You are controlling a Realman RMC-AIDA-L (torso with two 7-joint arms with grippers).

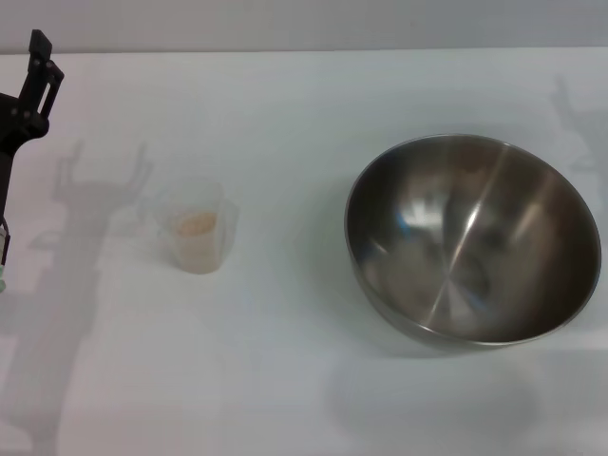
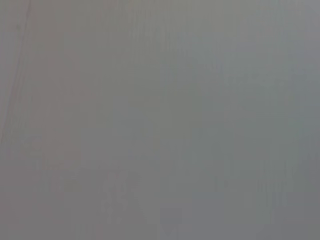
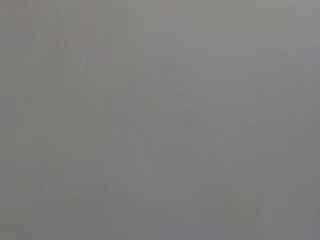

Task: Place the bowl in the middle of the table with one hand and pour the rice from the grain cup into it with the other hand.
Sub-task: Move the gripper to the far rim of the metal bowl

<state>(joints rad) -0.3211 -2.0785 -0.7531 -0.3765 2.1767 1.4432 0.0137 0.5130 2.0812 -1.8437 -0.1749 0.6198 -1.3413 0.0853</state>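
We see the bowl (image 1: 473, 239) right of the table (image 1: 285, 380) centre, the grain cup (image 1: 197, 228) of rice (image 1: 198, 223) left, our left gripper (image 1: 38, 71) raised, fingers apart; a clumsy grasp could tip the light cup.

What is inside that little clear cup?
The cup holds a low layer of pale rice. Its frosted wall blurs the grains, but how deep the layer is can still be seen.

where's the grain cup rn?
Head view: the grain cup stands upright on the table's left half, apart from the bowl on the right.
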